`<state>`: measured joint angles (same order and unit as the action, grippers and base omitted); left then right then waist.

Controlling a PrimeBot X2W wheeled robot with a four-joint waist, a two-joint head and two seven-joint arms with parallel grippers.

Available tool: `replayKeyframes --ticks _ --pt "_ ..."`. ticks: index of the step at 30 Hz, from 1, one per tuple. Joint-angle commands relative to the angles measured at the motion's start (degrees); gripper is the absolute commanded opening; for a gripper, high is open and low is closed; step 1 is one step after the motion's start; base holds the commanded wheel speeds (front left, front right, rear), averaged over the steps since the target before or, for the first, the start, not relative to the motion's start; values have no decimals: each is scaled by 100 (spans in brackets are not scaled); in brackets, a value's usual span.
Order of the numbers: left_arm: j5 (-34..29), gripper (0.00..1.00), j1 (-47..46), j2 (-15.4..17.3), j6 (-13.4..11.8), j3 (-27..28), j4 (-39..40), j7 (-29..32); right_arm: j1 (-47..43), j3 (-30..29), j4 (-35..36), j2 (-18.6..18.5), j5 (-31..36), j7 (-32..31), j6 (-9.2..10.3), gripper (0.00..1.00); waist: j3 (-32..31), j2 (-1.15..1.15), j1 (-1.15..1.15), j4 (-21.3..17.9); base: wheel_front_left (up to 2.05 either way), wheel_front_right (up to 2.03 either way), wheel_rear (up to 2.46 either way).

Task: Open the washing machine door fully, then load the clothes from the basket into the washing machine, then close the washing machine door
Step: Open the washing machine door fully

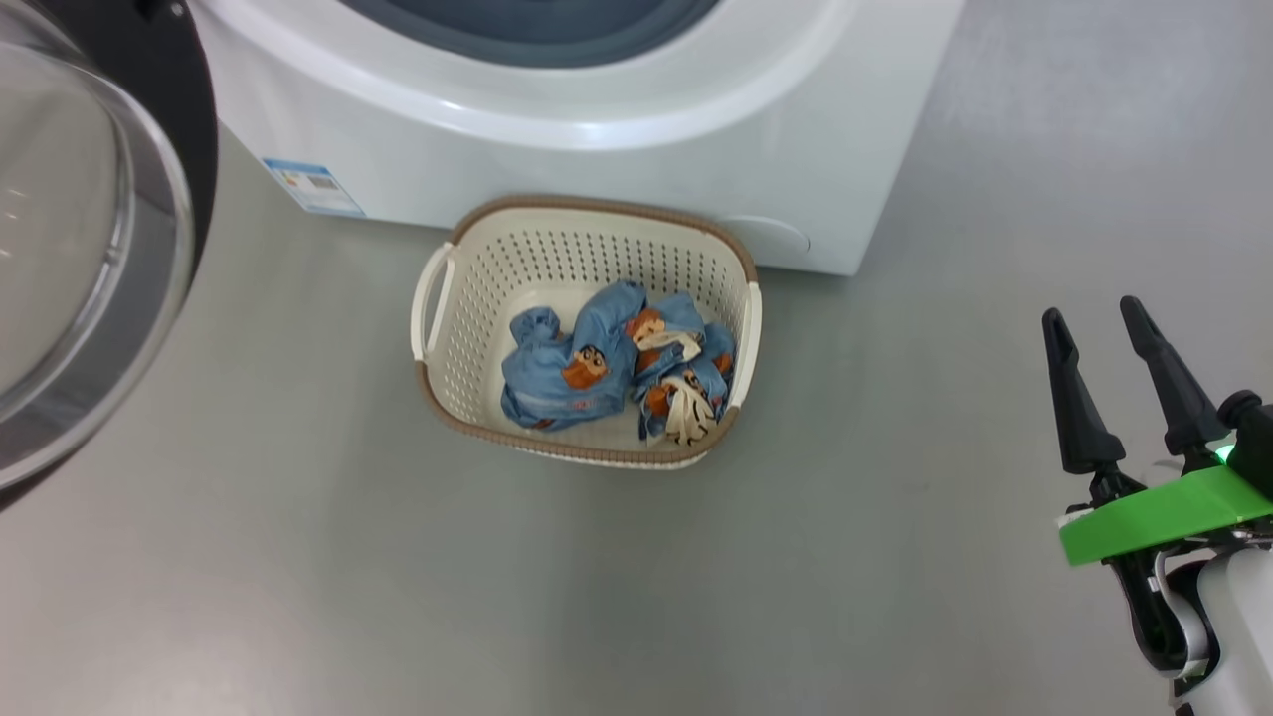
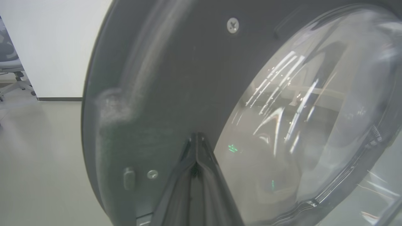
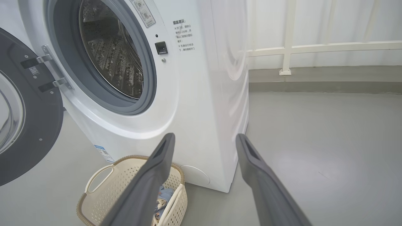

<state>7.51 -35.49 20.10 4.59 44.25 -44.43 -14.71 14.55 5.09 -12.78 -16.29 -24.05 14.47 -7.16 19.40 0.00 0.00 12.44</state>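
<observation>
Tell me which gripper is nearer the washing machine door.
Left. The left gripper, shut, points close up at the door, on its dark rim; the right gripper hangs open past the basket, well away.

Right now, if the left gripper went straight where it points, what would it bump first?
The washing machine door: its dark rim, just beside the glass. It looks very close, maybe even touching.

Glossy glass washing machine door (image 1: 70,229), perforated plastic basket (image 1: 467,298), soft printed cloth clothes (image 1: 607,368), smooth matt floor (image 1: 298,557).
</observation>
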Motion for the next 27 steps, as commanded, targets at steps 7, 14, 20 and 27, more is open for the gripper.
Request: replayKeyframes --ticks 7,14,20,27 --pt "-172 1 662 92 160 33 384 -29 -342 132 45 55 29 52 -33 100 -585 0 0 24 0 0 0" --pt "-148 47 1154 -178 268 -220 727 -29 -535 171 40 72 -9 52 -33 100 -969 0 0 4 0 0 0" --pt "112 100 1514 -300 287 -642 1141 -29 -661 159 41 72 -45 52 -33 100 -1164 0 0 -13 0 0 0" --pt "717 100 1877 -412 289 -1248 1542 -29 -723 142 52 63 -65 52 -33 100 -1311 0 0 -81 0 0 0"
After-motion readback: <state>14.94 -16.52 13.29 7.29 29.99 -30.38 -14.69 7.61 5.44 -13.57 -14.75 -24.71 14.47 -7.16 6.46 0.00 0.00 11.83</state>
